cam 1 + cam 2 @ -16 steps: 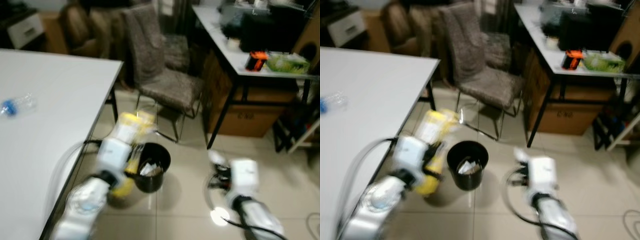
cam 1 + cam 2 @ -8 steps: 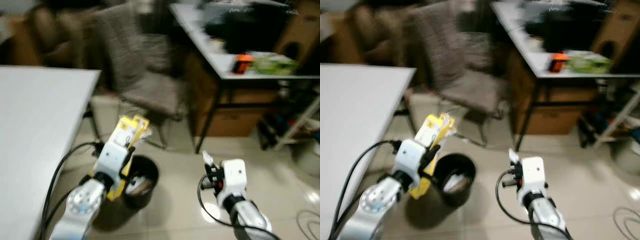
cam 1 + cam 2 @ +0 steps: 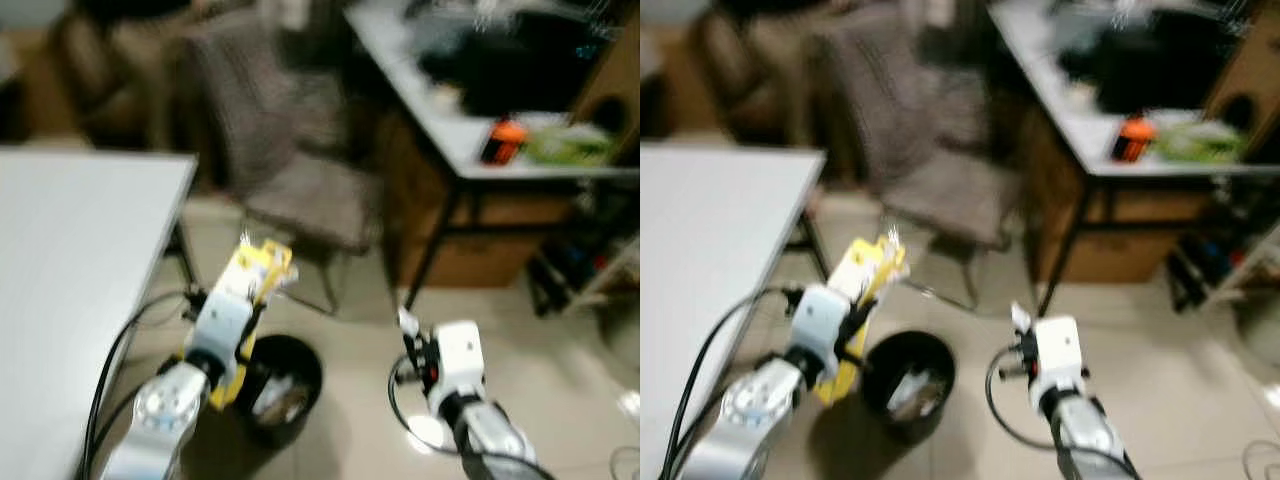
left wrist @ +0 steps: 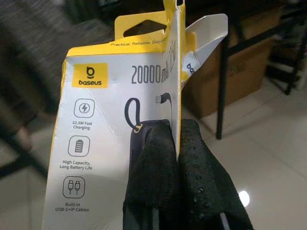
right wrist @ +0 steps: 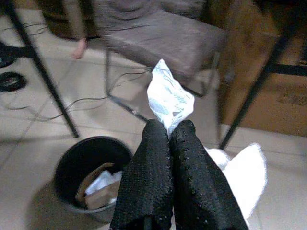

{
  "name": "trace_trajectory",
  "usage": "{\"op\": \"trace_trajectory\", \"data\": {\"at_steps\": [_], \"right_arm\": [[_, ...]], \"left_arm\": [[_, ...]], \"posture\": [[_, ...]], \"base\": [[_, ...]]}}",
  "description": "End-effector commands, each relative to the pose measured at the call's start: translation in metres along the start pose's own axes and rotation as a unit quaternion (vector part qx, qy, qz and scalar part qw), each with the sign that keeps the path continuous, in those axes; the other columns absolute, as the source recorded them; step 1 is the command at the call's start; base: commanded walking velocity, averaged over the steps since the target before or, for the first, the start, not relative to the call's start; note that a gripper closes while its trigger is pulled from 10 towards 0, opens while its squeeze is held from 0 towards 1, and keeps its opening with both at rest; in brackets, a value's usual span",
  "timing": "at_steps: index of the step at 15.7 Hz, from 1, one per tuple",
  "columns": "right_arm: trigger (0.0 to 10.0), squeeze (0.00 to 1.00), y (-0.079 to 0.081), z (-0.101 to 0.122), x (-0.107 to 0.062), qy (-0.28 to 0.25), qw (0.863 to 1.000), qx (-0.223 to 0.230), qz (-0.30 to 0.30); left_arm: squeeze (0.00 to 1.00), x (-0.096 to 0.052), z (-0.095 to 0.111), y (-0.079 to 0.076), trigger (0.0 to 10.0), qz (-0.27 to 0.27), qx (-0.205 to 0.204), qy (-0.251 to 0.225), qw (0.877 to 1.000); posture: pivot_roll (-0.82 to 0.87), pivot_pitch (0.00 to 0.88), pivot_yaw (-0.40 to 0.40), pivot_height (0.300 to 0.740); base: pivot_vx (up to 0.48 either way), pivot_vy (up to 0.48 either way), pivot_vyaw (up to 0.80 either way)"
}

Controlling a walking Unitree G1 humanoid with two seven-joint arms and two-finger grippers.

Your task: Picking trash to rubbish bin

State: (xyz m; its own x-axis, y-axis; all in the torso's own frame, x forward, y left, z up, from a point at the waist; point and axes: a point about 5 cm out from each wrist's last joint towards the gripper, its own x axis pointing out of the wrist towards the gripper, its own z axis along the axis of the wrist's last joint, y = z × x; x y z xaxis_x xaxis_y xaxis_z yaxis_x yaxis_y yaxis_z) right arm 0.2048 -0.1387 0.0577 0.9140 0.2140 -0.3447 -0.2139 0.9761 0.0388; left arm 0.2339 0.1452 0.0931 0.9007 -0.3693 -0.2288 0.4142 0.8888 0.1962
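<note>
1. Left wrist view: yellow-and-white power bank box (image 4: 120,129) pinched between the left gripper (image 4: 180,143) fingers, closed on its card edge.
2. Right wrist view: right gripper (image 5: 169,132) fingers clamped together on a crumpled white wrapper (image 5: 168,98).
3. Black rubbish bin (image 3: 908,385) on the tiled floor between both grippers, just beside the box, paper scraps inside.
4. White table (image 3: 70,270) at the robot's left, grey chair (image 3: 300,170) behind the bin, cluttered desk (image 3: 470,130) at the right; head views blurred.

Bin (image 3: 283,388) mouth open from above; white table (image 3: 70,270) left, chair (image 3: 300,180) behind.
</note>
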Motion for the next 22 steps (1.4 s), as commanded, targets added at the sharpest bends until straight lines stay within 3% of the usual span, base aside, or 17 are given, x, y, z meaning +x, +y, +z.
{"op": "trace_trajectory", "data": {"at_steps": [1, 5, 6, 10, 13, 15, 18, 22], "right_arm": [[10.0, 0.00, -0.007, -0.001, 0.000, 0.003, 1.000, -0.005, -0.012], [10.0, 0.00, -0.006, -0.002, 0.000, 0.004, 1.000, -0.010, -0.011], [10.0, 0.00, -0.007, -0.002, 0.001, 0.006, 1.000, -0.012, -0.011], [10.0, 0.00, -0.007, -0.005, 0.001, 0.009, 1.000, -0.021, -0.007], [10.0, 0.00, -0.007, -0.004, 0.003, 0.010, 1.000, -0.029, -0.002], [10.0, 0.00, -0.009, -0.007, 0.002, 0.018, 0.999, -0.039, 0.000], [10.0, 0.00, -0.011, -0.006, 0.001, 0.021, 0.999, -0.046, -0.001], [10.0, 0.00, -0.014, -0.005, -0.005, 0.026, 0.997, -0.067, 0.014]], "left_arm": [[0.00, 0.001, 0.002, -0.006, 10.0, -0.009, 0.003, -0.007, 1.000], [0.00, 0.001, 0.000, -0.004, 10.0, -0.006, 0.007, -0.002, 1.000], [0.00, 0.002, -0.001, -0.003, 10.0, -0.001, -0.003, -0.003, 1.000], [0.00, 0.002, -0.021, 0.005, 10.0, 0.011, 0.027, 0.055, 0.998], [0.00, 0.010, -0.023, 0.008, 10.0, 0.012, 0.033, 0.056, 0.998], [0.00, 0.027, -0.024, 0.009, 10.0, 0.005, 0.035, 0.057, 0.998], [0.00, 0.041, -0.026, 0.008, 10.0, -0.005, 0.029, 0.058, 0.998], [0.00, 0.072, -0.029, 0.008, 10.0, -0.001, 0.028, 0.063, 0.998]], "posture": [[-0.06, 0.038, -0.045, 0.740], [-0.07, 0.039, -0.042, 0.740], [-0.07, 0.040, -0.042, 0.740], [-0.07, 0.040, -0.040, 0.740], [-0.08, 0.035, -0.036, 0.740], [-0.09, 0.027, -0.033, 0.740], [-0.11, 0.031, -0.028, 0.740], [-0.14, 0.075, -0.026, 0.740]], "base": [[0.382, 0.000, 0.00], [0.373, 0.000, 0.00], [0.000, 0.000, 0.00], [0.000, 0.000, 0.00], [0.000, 0.000, 0.00], [0.000, 0.000, 0.00], [0.000, 0.000, 0.00], [0.000, 0.000, 0.00]]}}
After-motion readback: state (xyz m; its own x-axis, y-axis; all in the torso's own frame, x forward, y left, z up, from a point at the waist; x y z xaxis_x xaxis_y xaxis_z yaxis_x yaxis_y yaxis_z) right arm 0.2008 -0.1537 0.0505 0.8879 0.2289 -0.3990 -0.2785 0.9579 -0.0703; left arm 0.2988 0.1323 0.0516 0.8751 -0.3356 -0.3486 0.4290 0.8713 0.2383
